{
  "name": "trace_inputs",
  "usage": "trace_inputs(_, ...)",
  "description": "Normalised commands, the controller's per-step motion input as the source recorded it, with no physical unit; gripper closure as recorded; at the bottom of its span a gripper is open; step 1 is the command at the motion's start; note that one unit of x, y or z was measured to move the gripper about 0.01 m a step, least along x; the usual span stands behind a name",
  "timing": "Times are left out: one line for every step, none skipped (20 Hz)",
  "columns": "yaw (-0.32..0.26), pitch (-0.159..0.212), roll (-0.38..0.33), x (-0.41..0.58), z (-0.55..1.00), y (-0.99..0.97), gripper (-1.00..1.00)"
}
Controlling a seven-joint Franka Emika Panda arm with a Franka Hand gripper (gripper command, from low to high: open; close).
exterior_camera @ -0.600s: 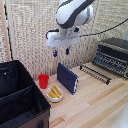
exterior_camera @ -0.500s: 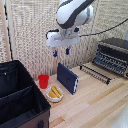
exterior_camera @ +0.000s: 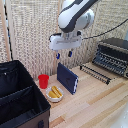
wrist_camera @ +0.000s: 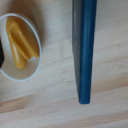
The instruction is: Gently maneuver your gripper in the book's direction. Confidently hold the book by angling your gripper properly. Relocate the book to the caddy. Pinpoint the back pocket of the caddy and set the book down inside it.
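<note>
Wood table; caddy cropped; claw above book.

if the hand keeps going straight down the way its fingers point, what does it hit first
Most likely the top edge of the book, standing upright below the hand; the wrist view looks straight down onto that edge.

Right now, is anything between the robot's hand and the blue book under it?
No. In the exterior view the gripper hangs just above the upright book with only open air between them.

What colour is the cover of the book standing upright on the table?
The book is dark navy blue. The wrist view shows this colour best, along its edge.
</note>
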Motion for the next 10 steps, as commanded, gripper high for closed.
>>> trace_inputs(0.0, 0.0, 0.02, 0.074, -0.19, -0.23, -1.0)
trace_inputs(0.002, 0.0, 0.013, 0.097, -0.17, -0.22, -1.0)
trace_inputs(0.002, 0.0, 0.012, 0.12, -0.2, -0.23, -1.0)
trace_inputs(0.004, 0.003, 0.01, 0.137, -0.21, -0.25, -1.0)
trace_inputs(0.011, 0.013, 0.011, 0.174, -0.22, -0.28, -1.0)
trace_inputs(0.015, 0.011, 0.012, 0.191, -0.23, -0.29, -1.0)
trace_inputs(0.015, 0.005, 0.016, 0.203, -0.25, -0.29, -1.0)
trace_inputs(0.011, 0.0, 0.023, 0.197, -0.27, -0.29, -1.0)
trace_inputs(0.01, 0.0, 0.027, 0.189, -0.28, -0.3, -1.0)
trace_inputs(0.012, 0.0, 0.029, 0.186, -0.29, -0.31, -1.0)
